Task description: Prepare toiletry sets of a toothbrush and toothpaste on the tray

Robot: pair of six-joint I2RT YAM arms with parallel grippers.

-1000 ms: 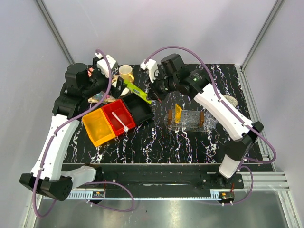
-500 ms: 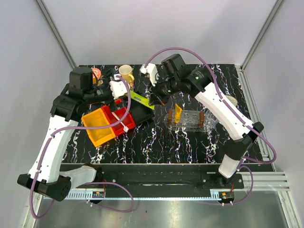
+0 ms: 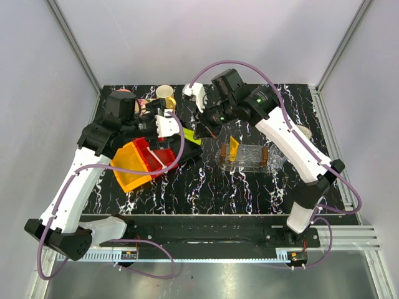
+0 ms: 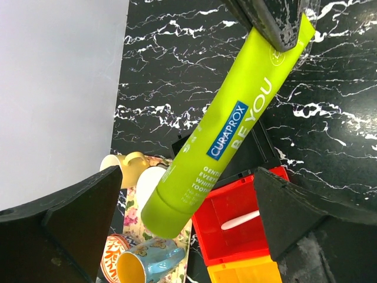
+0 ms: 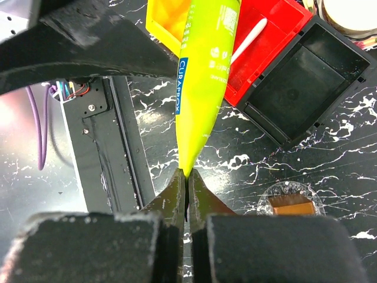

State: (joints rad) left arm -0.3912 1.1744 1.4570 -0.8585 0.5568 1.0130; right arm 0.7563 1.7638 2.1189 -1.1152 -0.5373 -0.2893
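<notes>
Toothpaste, lime green squeeze tube [image 5: 203, 71]: pinched at its flat crimped end by right gripper [image 5: 187, 177], jaws closed on it, held aloft over the black plastic bin [image 5: 300, 76], apparently for a handover to the left gripper. Left gripper [image 4: 188, 177] straddles the cap end, jaws wide and not touching. Slim white toothbrush [image 4: 238, 221] lies in red bin [image 4: 247, 247]. Orange-yellow tube [image 3: 233, 148] stands in clear rack [image 3: 252, 156], a likely obstruction. Clear tray visible.

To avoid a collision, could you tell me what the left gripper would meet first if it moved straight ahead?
Most likely the lime green toothpaste tube, held by the right gripper, though depth is unclear.
</notes>
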